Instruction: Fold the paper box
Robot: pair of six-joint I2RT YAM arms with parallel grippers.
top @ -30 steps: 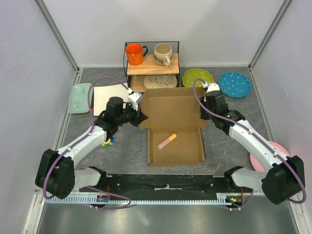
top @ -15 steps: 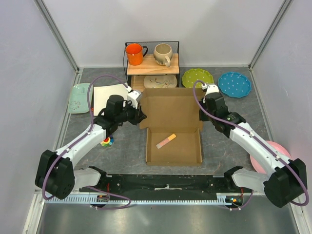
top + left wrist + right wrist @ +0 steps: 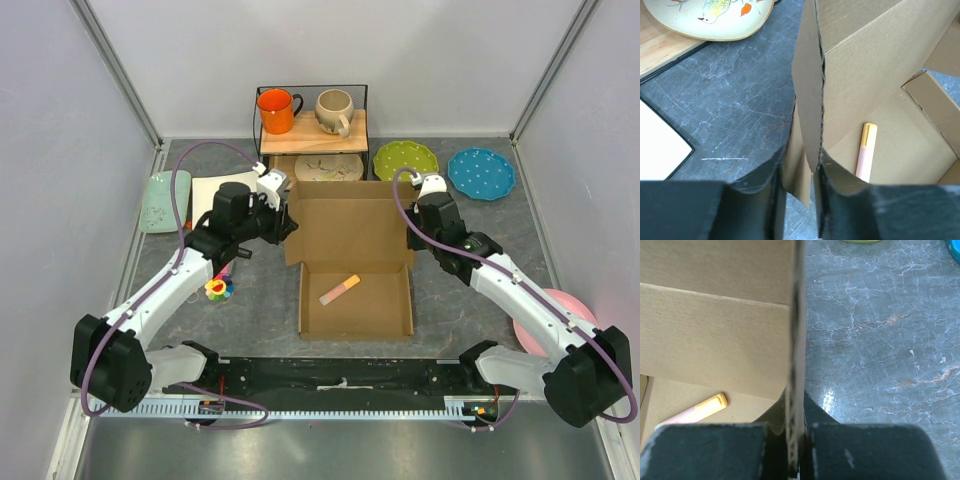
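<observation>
My main worry is the lid twisting. The box (image 3: 355, 285) sits in the middle of the table (image 3: 250, 310) with its tray towards me and its lid standing up at the far side, and I am holding that lid by its two side flaps only. If one arm leads the other as I bring it over, the cardboard could buckle along the hinge or a flap could slide out of the grip. Nothing pins the tray, so a hard pull could drag or tip the whole thing. The flaps also have to drop inside the tray walls, and one that catches on a wall would crush. The marker (image 3: 340, 289) lying loose in the tray may sit where a flap wants to go. The left gripper (image 3: 797, 175) has its fingers (image 3: 850, 200) nearly together, pinching the lid's left flap. The right gripper (image 3: 794, 415) is closed tight on the thin edge of the right flap, with only cardboard between its fingers (image 3: 715, 450).
</observation>
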